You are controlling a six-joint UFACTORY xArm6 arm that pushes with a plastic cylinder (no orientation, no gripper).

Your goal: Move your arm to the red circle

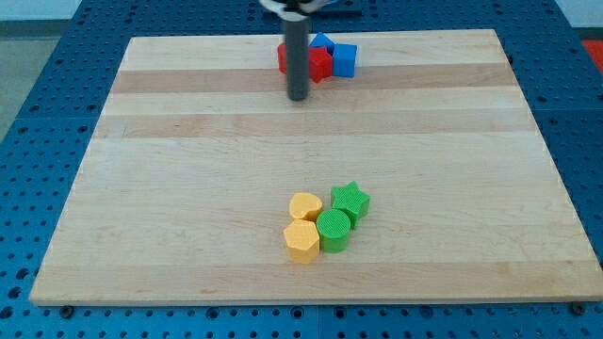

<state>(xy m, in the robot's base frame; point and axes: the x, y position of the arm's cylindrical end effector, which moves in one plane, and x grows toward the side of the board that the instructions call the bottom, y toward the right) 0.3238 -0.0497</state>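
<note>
My tip [299, 96] is seen just below the red/blue cluster at the view's top, with a small gap between. The red circle [284, 58] is mostly hidden behind the rod. No pincer is fitted, so no clasp state can be told.

On the desk [188, 188] I count two yellow blocks, a yellow heart [305, 206] and a yellow hexagon [301, 241], and two green blocks, a green star [350, 200] and a green circle [334, 230], which makes four in the cluster near the view's bottom. Near the view's top there are at least two red blocks, one red block [322, 63] to the view's right of the rod and a red piece [282, 58] showing at its left, and two blue blocks, a blue cube [345, 59] and a blue block [322, 42] behind whose shape I cannot tell. There is one rod, ending in my tip [299, 96].
</note>
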